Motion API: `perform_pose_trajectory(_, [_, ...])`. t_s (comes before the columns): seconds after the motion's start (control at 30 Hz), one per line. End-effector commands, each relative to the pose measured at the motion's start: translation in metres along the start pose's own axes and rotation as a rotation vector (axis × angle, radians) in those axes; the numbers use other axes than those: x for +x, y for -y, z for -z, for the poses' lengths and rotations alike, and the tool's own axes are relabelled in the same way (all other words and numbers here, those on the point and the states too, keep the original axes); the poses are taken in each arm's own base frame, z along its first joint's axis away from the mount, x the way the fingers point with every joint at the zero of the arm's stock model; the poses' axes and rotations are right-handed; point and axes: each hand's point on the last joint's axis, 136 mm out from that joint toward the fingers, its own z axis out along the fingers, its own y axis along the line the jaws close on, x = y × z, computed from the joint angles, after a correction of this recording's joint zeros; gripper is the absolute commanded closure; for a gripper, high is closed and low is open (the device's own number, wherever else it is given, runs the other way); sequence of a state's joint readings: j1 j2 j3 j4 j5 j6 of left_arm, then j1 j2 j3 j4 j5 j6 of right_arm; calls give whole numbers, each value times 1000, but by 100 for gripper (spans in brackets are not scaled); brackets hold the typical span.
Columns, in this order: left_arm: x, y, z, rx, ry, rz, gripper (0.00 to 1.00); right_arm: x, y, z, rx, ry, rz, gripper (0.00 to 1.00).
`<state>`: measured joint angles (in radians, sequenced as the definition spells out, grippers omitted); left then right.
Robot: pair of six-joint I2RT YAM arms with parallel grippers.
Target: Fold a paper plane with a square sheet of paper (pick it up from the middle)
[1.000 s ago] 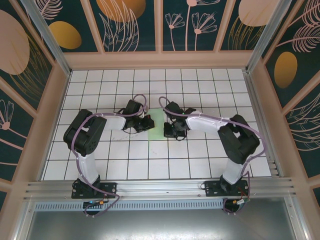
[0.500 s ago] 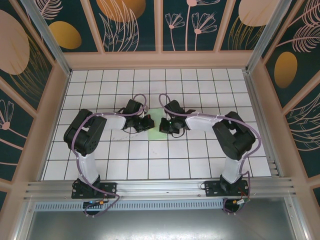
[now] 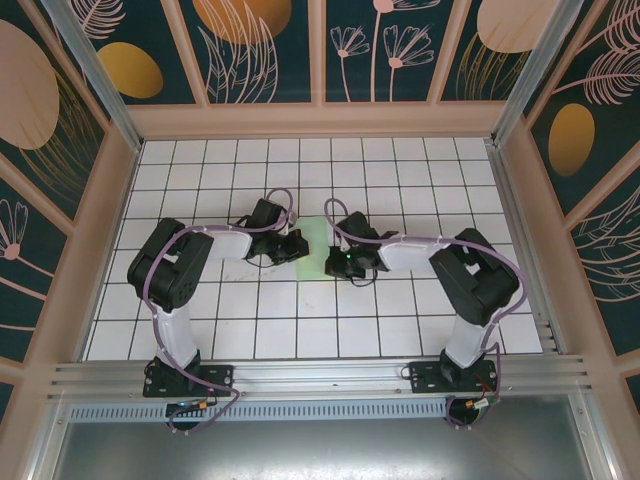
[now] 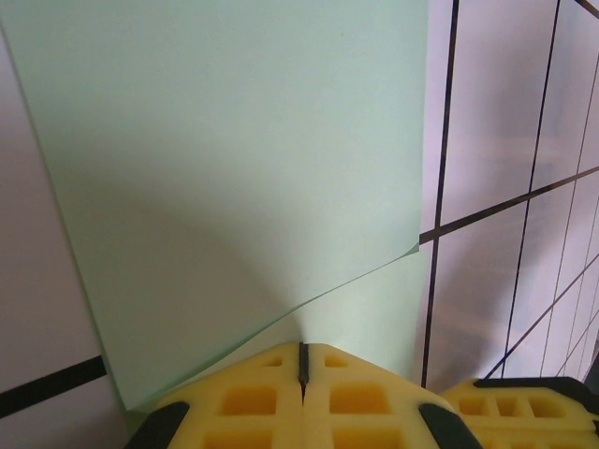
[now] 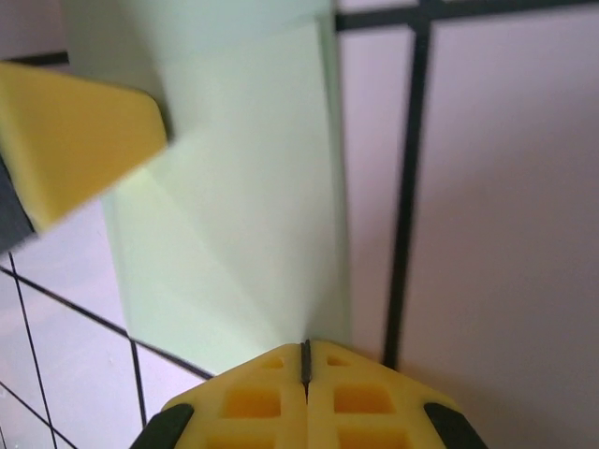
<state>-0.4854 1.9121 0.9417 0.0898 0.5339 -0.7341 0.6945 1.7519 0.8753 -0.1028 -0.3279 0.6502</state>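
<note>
The square sheet of paper (image 3: 313,240) lies pale green at the table's middle, folded into a narrow strip about one tile wide. In the left wrist view the paper (image 4: 234,168) shows an upper layer whose edge runs diagonally to my jaws. My left gripper (image 3: 300,247) is shut, its yellow tips (image 4: 301,360) resting on the paper's left side. My right gripper (image 3: 335,262) is shut too, with its tips (image 5: 305,360) at the near right edge of the paper (image 5: 243,234). The left gripper's finger (image 5: 75,140) shows across the strip. A finished paper plane is out of view.
The white tiled table (image 3: 250,320) with black grid lines is walled in by wooden rails and patterned panels (image 3: 320,60). Both arm bases stand on the metal rail (image 3: 320,375) at the near edge. The right gripper's finger (image 4: 524,412) sits close beside my left one.
The right gripper has slid a little along the paper's right side toward the near edge, and its elbow has shifted. The left arm has stayed put.
</note>
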Motion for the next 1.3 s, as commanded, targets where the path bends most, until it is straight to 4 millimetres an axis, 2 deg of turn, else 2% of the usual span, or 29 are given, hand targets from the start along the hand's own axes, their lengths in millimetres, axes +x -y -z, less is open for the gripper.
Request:
perform_pose_trajectory(0.0, [27,-64,-15,-218,-53,71,100,39,44,11,111,-103,-53,100])
perform_pose_trajectory(0.13, [24,-59,-15,-200,-51,52,100,13,19,30,41,1,-37,100])
perform_pose_trajectory(0.27, [13,-38,-13,-133,-32,12,100,-23,-10,40,-45,129,-36,100])
perform_pose_trajectory(0.4, [3,-17,-9,-67,-9,-17,100,-37,-24,27,-127,165,-61,100])
perform_pose_trajectory(0.53, [4,-16,-8,-57,-7,-21,100,-44,-31,9,-167,140,-57,100])
perform_pose_trajectory(0.63, [9,-22,-9,-65,-10,-17,100,-41,-24,-1,-129,106,-45,100])
perform_pose_trajectory(0.77, [10,-23,-7,-70,-5,-20,100,-28,-6,-7,-79,59,-55,100])
perform_pose_trajectory(0.9, [3,-27,-3,-113,21,-48,99,-9,23,-14,8,5,-66,100])
perform_pose_trajectory(1.03, [-10,-38,7,-180,76,-69,93,7,52,-20,77,-48,-79,100])
perform_pose_trajectory(1.17, [-25,-54,19,-215,120,-62,89,8,59,-20,82,-45,-59,100])
perform_pose_trajectory(1.27, [-35,-58,26,-204,140,-58,87,3,54,-19,57,-28,-51,100])
